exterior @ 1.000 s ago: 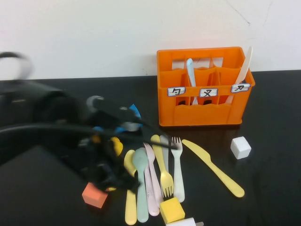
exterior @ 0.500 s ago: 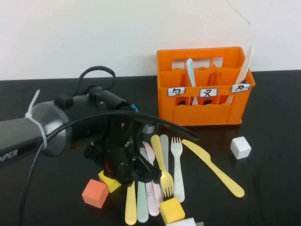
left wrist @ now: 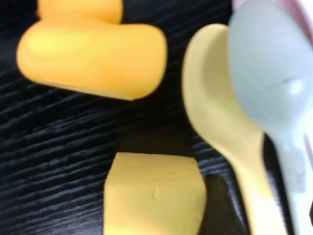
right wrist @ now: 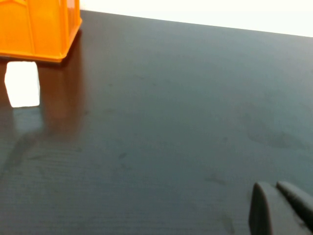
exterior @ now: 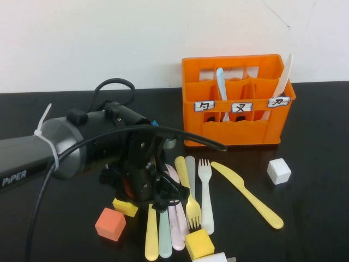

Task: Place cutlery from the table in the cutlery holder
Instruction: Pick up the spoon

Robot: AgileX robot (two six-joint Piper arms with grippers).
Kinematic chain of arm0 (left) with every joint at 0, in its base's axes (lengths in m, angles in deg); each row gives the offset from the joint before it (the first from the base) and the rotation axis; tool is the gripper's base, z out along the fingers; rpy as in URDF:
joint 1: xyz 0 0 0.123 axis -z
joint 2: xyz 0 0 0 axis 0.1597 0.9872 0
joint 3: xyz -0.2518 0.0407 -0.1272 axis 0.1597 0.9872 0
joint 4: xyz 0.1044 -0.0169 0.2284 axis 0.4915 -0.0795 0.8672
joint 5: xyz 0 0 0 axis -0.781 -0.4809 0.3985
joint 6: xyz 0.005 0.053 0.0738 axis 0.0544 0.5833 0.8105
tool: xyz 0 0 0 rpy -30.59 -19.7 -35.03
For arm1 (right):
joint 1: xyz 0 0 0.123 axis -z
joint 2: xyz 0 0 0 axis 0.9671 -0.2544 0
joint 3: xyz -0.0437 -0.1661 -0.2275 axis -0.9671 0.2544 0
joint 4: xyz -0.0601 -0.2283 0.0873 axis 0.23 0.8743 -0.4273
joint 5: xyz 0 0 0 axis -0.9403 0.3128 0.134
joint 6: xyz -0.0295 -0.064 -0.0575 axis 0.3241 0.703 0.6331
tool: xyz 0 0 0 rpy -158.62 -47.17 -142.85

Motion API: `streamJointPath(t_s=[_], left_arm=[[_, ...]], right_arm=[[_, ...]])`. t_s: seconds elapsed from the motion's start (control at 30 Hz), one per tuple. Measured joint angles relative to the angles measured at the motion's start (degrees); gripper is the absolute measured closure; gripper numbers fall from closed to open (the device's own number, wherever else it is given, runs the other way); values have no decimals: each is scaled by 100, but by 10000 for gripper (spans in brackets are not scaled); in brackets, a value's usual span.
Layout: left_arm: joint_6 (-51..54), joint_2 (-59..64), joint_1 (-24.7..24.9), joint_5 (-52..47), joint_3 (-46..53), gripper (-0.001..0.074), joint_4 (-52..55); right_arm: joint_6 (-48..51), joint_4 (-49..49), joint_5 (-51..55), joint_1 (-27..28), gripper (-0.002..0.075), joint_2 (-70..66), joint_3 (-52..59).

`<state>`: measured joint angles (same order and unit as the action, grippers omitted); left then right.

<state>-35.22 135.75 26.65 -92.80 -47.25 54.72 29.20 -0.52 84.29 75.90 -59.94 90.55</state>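
I count eight pieces of cutlery lying on the tabletop: two spoons, three forks, three knives, bunched just in front of the orange cutlery holder. Two more pieces stand in the holder already. There are four cubes: orange, white and two yellow. To the right of the white cube the tabletop is bare right up to its edge. My left end effector sits low over the spoon heads, beside a yellow cube; I cannot tell how far it is open. My right end effector hangs over bare tabletop, its tips nearly together, holding nothing.
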Motion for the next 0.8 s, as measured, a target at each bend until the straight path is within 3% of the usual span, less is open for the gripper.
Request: streamJointPath(t_s=[0.17,0.47,0.8], left_arm=[[-126,69,-57,0,0,370,-2],[-128,90,-192,0,-13,477,-87],[-117,301,-192,0,-45,488,-210]], right_arm=[[0,0,0,0,729,0,0],[0,0,0,0,729,0,0],[0,0,0,0,729,0,0]])
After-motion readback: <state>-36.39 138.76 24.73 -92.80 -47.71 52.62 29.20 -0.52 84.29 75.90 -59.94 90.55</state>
